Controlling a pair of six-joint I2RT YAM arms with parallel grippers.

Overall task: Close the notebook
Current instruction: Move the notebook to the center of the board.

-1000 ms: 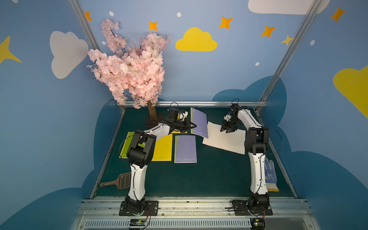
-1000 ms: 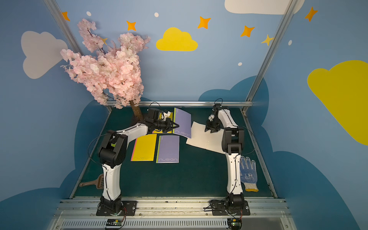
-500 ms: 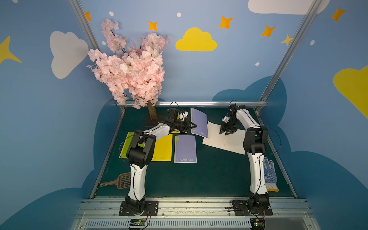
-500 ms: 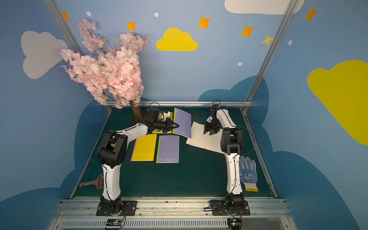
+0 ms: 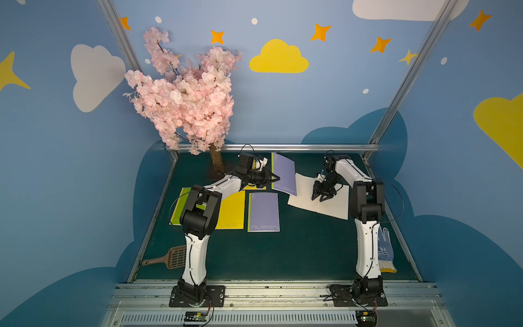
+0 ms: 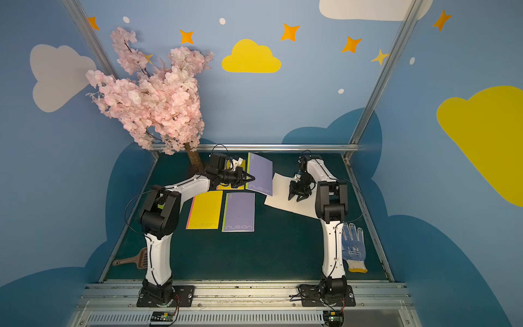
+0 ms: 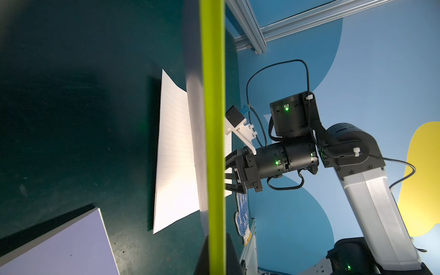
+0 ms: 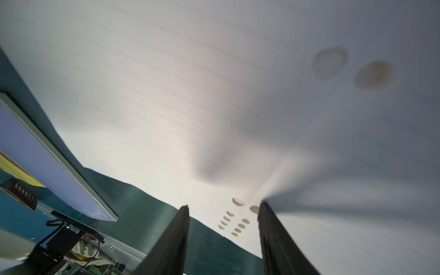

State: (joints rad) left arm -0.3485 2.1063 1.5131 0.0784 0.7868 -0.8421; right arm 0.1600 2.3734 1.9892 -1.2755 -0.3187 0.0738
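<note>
Left wrist view: cover (image 7: 212, 119) edge-on, pinched tight in left gripper (image 5: 276, 178), raised off bench (image 5: 297, 249). Open notebook (image 5: 304, 195) just past that gripper, white pages flat beneath right gripper (image 5: 322, 199); jaws about half open, one tip on spine fold.

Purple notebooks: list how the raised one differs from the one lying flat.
The raised purple notebook stands tilted, gripped at its green edge by the left gripper; the flat purple notebook lies untouched. The raised one is farther back, the flat one beside the yellow notebook. Both show a green strip and nusign lettering.
</note>
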